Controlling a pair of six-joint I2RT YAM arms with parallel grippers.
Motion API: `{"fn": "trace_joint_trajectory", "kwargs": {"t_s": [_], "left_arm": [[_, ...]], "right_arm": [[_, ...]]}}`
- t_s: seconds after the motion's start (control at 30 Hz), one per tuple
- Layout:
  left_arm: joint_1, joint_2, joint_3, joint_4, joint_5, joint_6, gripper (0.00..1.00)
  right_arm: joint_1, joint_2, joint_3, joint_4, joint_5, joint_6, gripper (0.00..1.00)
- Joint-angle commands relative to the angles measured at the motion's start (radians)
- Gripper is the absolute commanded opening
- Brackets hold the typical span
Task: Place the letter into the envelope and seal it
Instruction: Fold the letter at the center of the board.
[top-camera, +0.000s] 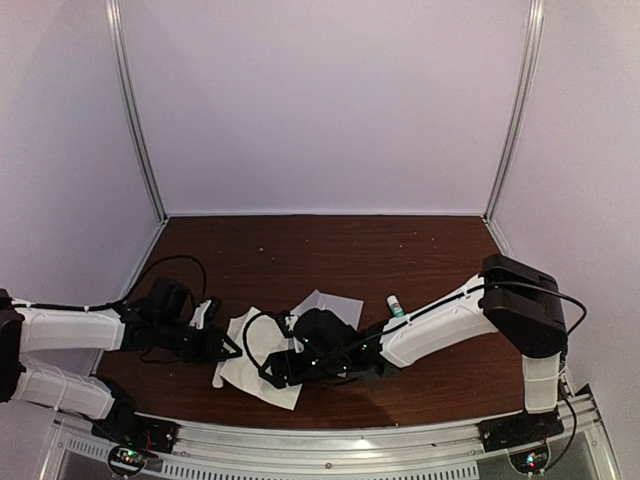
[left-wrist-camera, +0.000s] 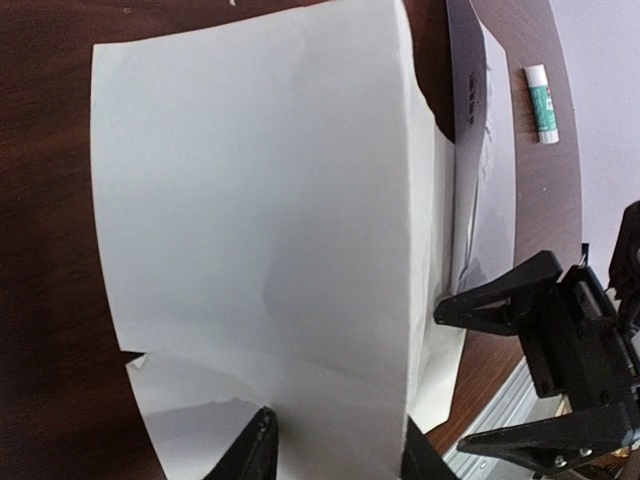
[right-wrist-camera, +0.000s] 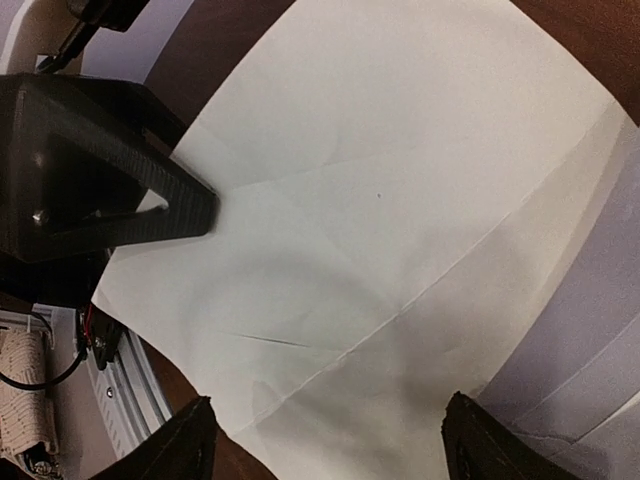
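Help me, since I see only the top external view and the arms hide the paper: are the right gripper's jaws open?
Observer: Yes, the right gripper stands wide open, fingertips over the letter.
Operator: And the left?
Observer: The left gripper has its fingertips apart at the letter's edge, paper between them.
Operator: Is the letter creased?
Observer: Yes, the right wrist view shows fold lines across it.

A dark brown wooden table (top-camera: 330, 250), its top scuffed with a few pale specks, sits inside a booth. Plain pale lilac walls (top-camera: 320, 100) close it in at the back and both sides. Slim metal posts (top-camera: 135, 110) stand at the rear corners, and a ribbed aluminium rail (top-camera: 330, 440) runs along the near edge. The light is soft, even and faintly purple.
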Motion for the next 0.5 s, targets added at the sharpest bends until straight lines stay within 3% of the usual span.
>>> {"fn": "trace_joint_trajectory", "kwargs": {"t_s": [0.0,0.33,0.47], "left_arm": [[0.001,-0.019,0.033,-0.036,-0.015,0.036,0.32],[0.0,-0.043,0.051,-0.066,-0.027,0.041,0.05],[0.001,-0.045,0.06,-0.075,-0.028,0.041,0.0]], "right_arm": [[-0.006,0.033,-0.017,-0.04,-0.004,0.006,0.8],[-0.006,0.018,-0.023,-0.037,0.0,0.004,0.8],[-0.006,-0.008,-0.034,-0.017,-0.003,0.0,0.8]]}}
